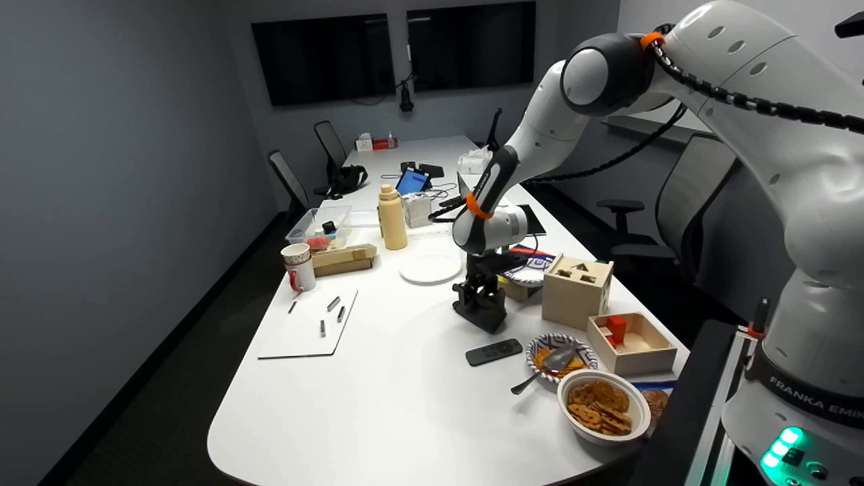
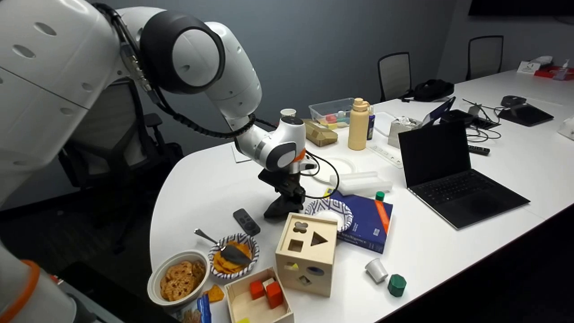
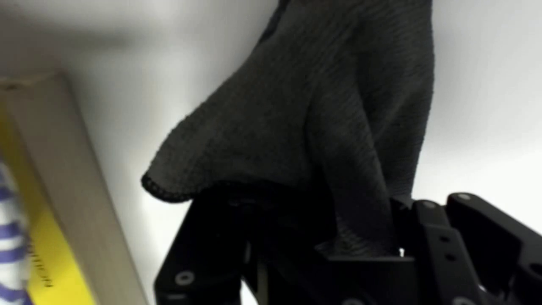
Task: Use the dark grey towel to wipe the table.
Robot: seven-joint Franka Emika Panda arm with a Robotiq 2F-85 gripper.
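And there's the dark grey towel [image 3: 292, 118], pinched in the end effector [image 3: 330, 212], draping low at the worktop [image 1: 391, 405] near the remote [image 1: 494, 352]! Looks light, soft and floppy, so a bunched central hold should serve, leaving the rest loose for wiping.

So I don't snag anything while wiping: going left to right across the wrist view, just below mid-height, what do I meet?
Blue-and-white plate, cut off by the picture's edge → book, its yellow cover and then its grey-beige side → bare strip of white table → dark grey towel → white table again.
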